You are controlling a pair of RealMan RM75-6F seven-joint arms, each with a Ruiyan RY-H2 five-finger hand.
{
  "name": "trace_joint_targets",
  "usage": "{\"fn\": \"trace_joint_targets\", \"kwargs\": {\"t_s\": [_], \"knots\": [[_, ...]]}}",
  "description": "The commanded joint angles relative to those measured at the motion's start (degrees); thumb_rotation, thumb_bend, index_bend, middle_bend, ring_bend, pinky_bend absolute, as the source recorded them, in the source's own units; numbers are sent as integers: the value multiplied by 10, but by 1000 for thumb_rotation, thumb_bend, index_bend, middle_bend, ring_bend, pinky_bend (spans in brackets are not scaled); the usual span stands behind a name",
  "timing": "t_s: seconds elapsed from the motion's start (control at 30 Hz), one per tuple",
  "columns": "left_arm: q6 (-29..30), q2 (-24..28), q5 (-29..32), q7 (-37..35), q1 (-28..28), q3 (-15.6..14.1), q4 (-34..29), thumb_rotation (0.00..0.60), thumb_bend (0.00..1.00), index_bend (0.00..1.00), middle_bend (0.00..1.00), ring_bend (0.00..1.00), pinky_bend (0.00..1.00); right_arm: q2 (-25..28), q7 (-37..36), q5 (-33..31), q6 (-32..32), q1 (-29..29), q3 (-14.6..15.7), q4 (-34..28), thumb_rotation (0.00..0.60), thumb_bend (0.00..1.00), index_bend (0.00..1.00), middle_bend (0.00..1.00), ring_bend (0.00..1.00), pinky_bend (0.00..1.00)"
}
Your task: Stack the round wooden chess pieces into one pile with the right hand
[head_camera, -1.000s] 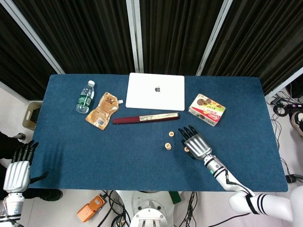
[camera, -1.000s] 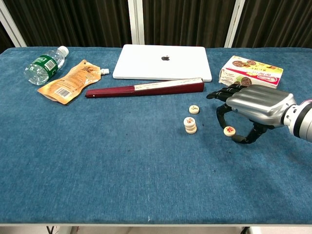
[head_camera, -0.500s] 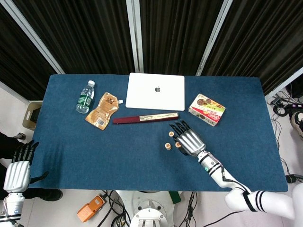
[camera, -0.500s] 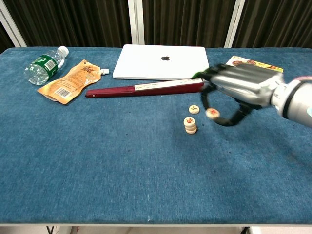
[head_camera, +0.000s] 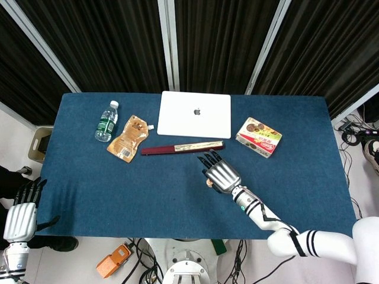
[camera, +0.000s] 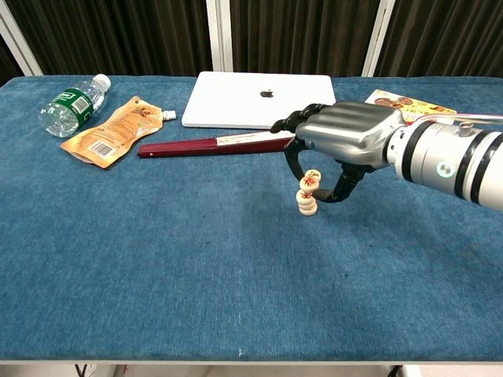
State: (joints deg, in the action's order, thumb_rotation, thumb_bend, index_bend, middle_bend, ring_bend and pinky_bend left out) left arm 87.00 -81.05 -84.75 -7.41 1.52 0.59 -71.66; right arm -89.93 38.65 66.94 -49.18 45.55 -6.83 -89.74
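A short pile of round wooden chess pieces (camera: 306,204) stands on the blue table (camera: 157,259) near the middle. My right hand (camera: 346,137) hovers over it and pinches another chess piece (camera: 308,184) between thumb and finger, tilted, just above the pile's top. One loose piece (camera: 315,173) lies right behind, partly hidden by the held one. In the head view the right hand (head_camera: 218,173) covers most of the pile, and only one piece's edge (head_camera: 209,183) peeks out. My left hand (head_camera: 21,216) hangs off the table's left front corner, fingers apart and holding nothing.
A dark red folded fan (camera: 228,144) lies just behind the right hand. Further back are a white laptop (camera: 263,100) and a snack box (camera: 413,106) to the right. An orange pouch (camera: 114,129) and a water bottle (camera: 71,102) lie at the back left.
The right hand has carried the piece it picked up leftward from the right side to just above the pile. The left hand has not moved.
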Motion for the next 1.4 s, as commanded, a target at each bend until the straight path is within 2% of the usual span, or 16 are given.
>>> {"fn": "trace_joint_targets", "kwargs": {"t_s": [0.03, 0.7, 1.4], "knots": [[-1, -1, -1, -1, -1, 0, 2, 600, 51, 86, 11, 0, 0, -3, 5, -6, -1, 4, 3, 0, 600, 518, 536, 110, 0, 56], [-3, -5, 0, -4, -2, 1, 7, 600, 51, 86, 11, 0, 0, -4, 9, -25, -13, 17, 19, 3, 600, 517, 510, 110, 0, 56], [-5, -8, 0, -7, -2, 1, 11, 600, 51, 86, 11, 0, 0, 8, -13, -12, -34, 14, 28, -8, 600, 518, 474, 110, 0, 56]]}}
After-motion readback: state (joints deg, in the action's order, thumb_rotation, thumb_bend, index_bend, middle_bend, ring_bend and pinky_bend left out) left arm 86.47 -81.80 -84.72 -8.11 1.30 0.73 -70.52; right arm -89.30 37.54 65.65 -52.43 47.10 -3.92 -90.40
